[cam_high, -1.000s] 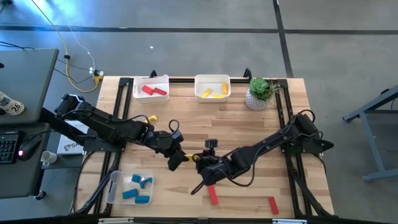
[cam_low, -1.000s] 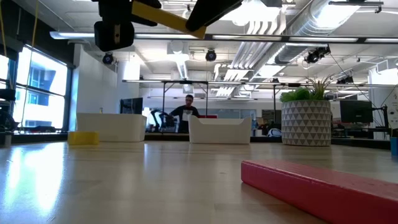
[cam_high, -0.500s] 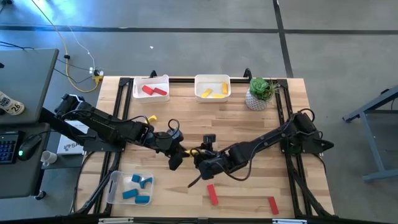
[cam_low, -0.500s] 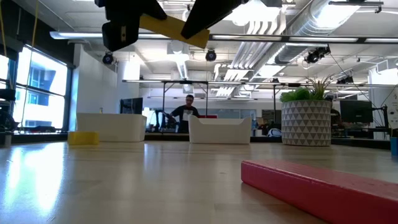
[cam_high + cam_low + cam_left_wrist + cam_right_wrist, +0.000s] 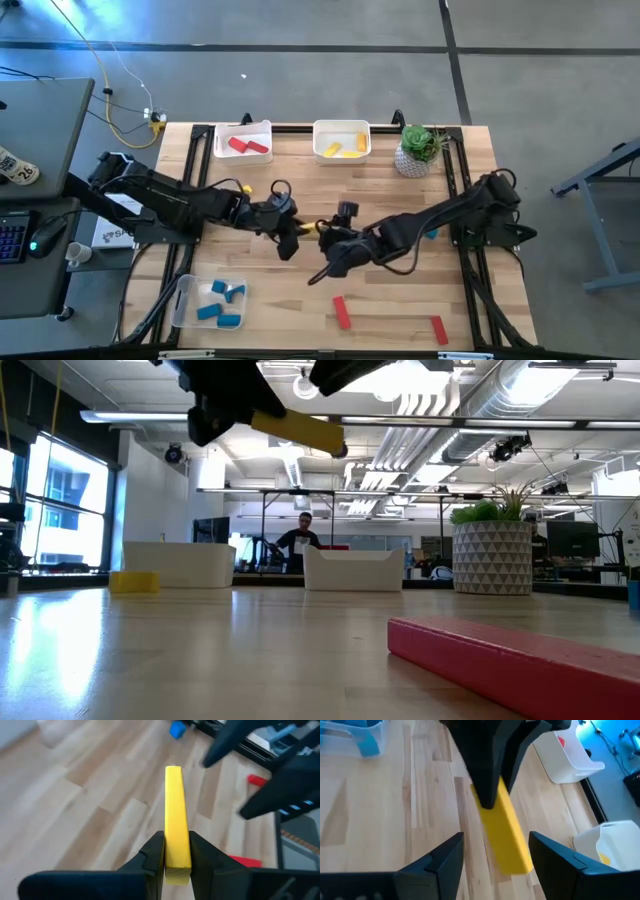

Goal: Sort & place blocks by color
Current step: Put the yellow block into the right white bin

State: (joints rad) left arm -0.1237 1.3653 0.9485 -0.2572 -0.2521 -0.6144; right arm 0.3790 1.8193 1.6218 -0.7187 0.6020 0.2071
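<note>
A yellow bar is hanging in the air above the middle of the table, pinched at one end between the fingers of the left gripper, whose jaws are pressing flat against its two sides. The right gripper is hovering just beside it with its fingers spread wide and the free end of the bar lying between them, touching neither as far as the right wrist view shows, so the moment is looking like a hand-over from the right arm to the left, just completed. Sorting is sitting partway through: the left white bin at the far edge is holding red blocks, the white bin beside it is holding yellow ones, and the clear bin at the near left is holding blue ones. Left to do, judging from the table: the bar in the air is needing to go to the bin of yellow blocks, a second yellow block is lying loose near the left arm, two red bars are lying on the near side of the table, and a blue block is showing by the right arm. A potted plant is standing next to the bin of yellow blocks, clear of the work.
</note>
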